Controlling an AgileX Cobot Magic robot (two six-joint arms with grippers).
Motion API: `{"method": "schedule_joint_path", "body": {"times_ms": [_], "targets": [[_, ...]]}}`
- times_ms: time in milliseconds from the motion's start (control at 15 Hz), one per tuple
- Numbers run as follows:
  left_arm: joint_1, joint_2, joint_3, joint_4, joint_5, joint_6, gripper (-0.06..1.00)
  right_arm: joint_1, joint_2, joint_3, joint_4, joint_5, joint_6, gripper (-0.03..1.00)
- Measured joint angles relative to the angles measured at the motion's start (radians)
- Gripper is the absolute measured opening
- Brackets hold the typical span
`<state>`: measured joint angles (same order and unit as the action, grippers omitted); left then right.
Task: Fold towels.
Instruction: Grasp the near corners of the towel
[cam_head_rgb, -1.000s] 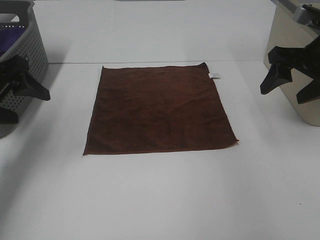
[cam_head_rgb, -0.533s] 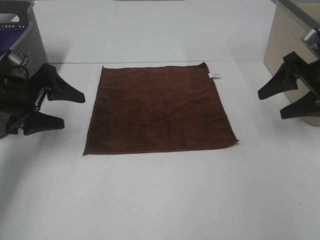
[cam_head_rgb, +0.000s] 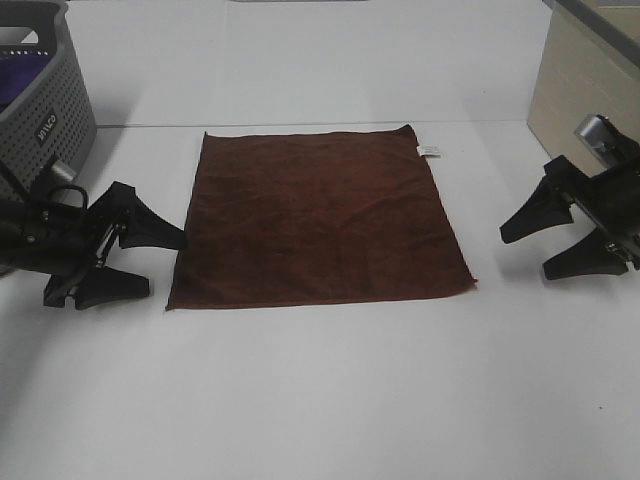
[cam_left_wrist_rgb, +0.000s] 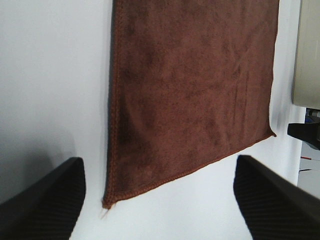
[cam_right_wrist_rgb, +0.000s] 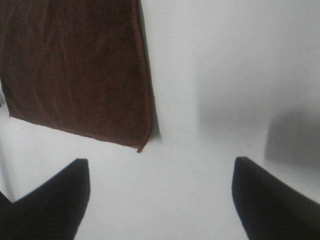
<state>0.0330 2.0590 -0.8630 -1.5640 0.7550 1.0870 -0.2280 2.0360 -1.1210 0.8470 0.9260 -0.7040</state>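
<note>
A dark brown towel (cam_head_rgb: 318, 215) lies flat and unfolded on the white table, with a small white tag (cam_head_rgb: 428, 151) at its far right corner. It also shows in the left wrist view (cam_left_wrist_rgb: 192, 95) and in the right wrist view (cam_right_wrist_rgb: 75, 70). My left gripper (cam_head_rgb: 150, 262) is open and empty, just left of the towel's near left corner (cam_head_rgb: 168, 306). My right gripper (cam_head_rgb: 535, 246) is open and empty, to the right of the towel's near right corner (cam_head_rgb: 474, 283) with a gap of bare table between.
A grey perforated basket (cam_head_rgb: 45, 110) with something purple inside stands at the far left. A beige container (cam_head_rgb: 585, 85) stands at the far right. The white table (cam_head_rgb: 330, 400) extends in front of the towel.
Both arms have come down and inward toward the towel's near corners. The left gripper moved right from the basket, the right gripper moved left and lower from the beige container. The towel has not moved.
</note>
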Motion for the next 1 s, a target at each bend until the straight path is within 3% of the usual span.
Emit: {"method": "schedule_joint_path", "body": {"times_ms": [200,400,800,1000], "targets": [[-0.036,0.022,-0.007,-0.020,0.001,0.022,0.75,0.072,0.000,0.000,-0.003,-0.069,0.007,0.76],[-0.061,0.026,-0.018,-0.029,-0.009,0.029,0.75,0.073,0.001,0.000,-0.009,-0.095,0.018,0.76],[-0.111,0.034,-0.035,-0.062,-0.042,0.039,0.75,0.075,0.093,-0.046,0.056,-0.039,0.011,0.75],[-0.161,0.069,-0.078,-0.082,-0.030,0.026,0.75,0.134,0.115,-0.057,0.078,-0.030,0.003,0.74]]}}
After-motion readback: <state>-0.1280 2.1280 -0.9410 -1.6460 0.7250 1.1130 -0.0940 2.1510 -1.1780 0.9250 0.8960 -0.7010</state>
